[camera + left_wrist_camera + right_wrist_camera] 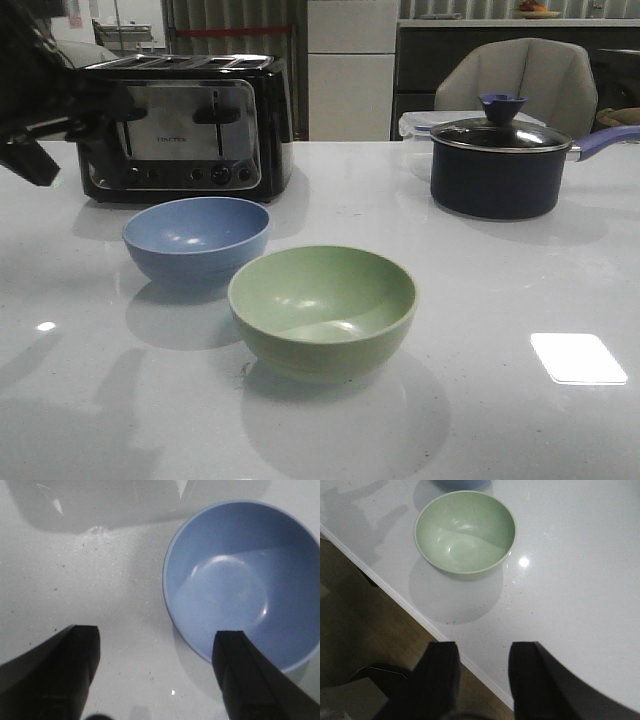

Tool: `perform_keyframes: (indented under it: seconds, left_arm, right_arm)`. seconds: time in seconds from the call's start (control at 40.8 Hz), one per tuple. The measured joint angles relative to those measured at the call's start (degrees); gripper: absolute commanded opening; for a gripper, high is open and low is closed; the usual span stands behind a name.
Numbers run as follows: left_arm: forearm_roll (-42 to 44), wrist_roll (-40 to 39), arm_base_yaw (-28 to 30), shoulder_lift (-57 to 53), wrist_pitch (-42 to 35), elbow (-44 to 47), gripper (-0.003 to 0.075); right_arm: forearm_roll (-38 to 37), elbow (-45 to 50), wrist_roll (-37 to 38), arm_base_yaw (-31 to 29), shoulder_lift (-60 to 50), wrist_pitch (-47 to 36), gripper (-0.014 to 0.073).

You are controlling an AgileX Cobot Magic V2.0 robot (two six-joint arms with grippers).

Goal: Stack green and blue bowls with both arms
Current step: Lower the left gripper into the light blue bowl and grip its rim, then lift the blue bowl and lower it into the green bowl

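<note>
The blue bowl [196, 238] stands upright and empty on the white table, in front of the toaster. The green bowl [322, 307] stands just to its right and nearer, rims close together. In the left wrist view the blue bowl [245, 582] lies below my open, empty left gripper [156, 645]; one finger overlaps its rim in the picture. The left arm shows as a dark shape [35, 120] at the far left of the front view, above the table. My right gripper [484, 655] is open and empty over the table's near edge, short of the green bowl [465, 530].
A black and chrome toaster [185, 125] stands at the back left. A dark lidded saucepan [500, 165] with a blue handle stands at the back right. The table's near edge [395, 597] and wooden floor show in the right wrist view. A chair is behind the table.
</note>
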Motion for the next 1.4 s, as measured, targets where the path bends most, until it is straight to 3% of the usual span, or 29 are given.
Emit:
perform_keyframes:
  seconds: [0.392, 0.81, 1.177, 1.398]
  left_arm:
    - [-2.05, 0.22, 0.0, 14.3, -0.84, -9.87, 0.0507]
    - [-2.05, 0.22, 0.0, 16.61, -1.01, -10.85, 0.009]
    - [-2.53, 0.45, -0.24, 8.84, 5.0, -11.2, 0.0093]
    - [-3.33, 3.04, -4.34, 0.13, 8.53, -11.47, 0.0093]
  right_arm:
    - [0.0, 0.0, 0.0, 0.0, 0.0, 0.0, 0.0374]
    - [0.0, 0.0, 0.0, 0.0, 0.0, 0.0, 0.0374]
    - [0.0, 0.0, 0.0, 0.0, 0.0, 0.0, 0.0374]
    - [0.0, 0.0, 0.0, 0.0, 0.0, 0.0, 0.0374]
